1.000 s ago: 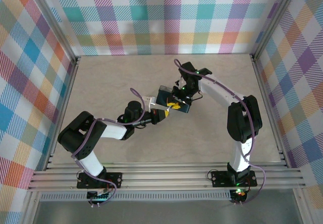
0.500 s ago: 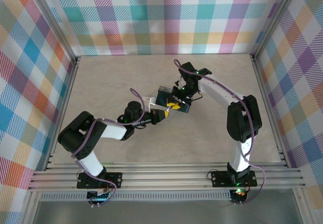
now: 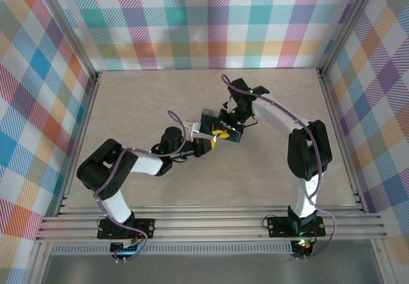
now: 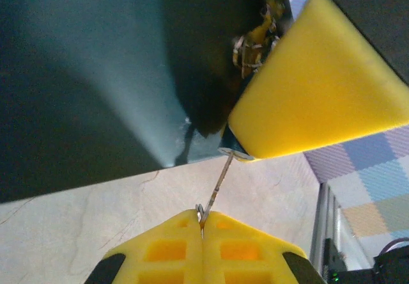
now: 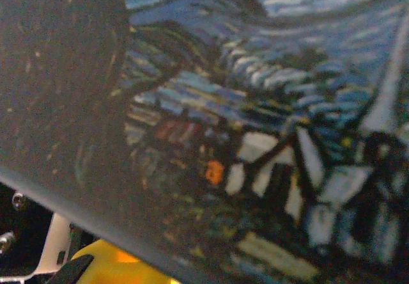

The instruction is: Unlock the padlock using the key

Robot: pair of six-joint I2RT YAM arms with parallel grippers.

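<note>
My left gripper (image 4: 202, 223) is shut on the bow of the thin silvery key (image 4: 217, 185). Its shaft slants up to a small silvery face (image 4: 233, 153), the padlock's underside as far as I can tell. That face sits at the lower tip of a right yellow finger (image 4: 313, 86); the blue body is hidden behind the finger. In the top view both grippers, left (image 3: 206, 144) and right (image 3: 223, 130), meet at the near side of the painted box (image 3: 218, 123). The right wrist view shows mostly the box lid (image 5: 255, 105) close up.
The box's dark-blue wall (image 4: 77, 73) fills the upper left of the left wrist view, with a brass fitting (image 4: 255, 38) beside the right finger. Pale tabletop (image 4: 96, 213) lies below. Metal rails (image 3: 211, 223) run along the near edge and checked walls enclose the table.
My left gripper has crept a little to the right. The right arm and the box have hardly moved.
</note>
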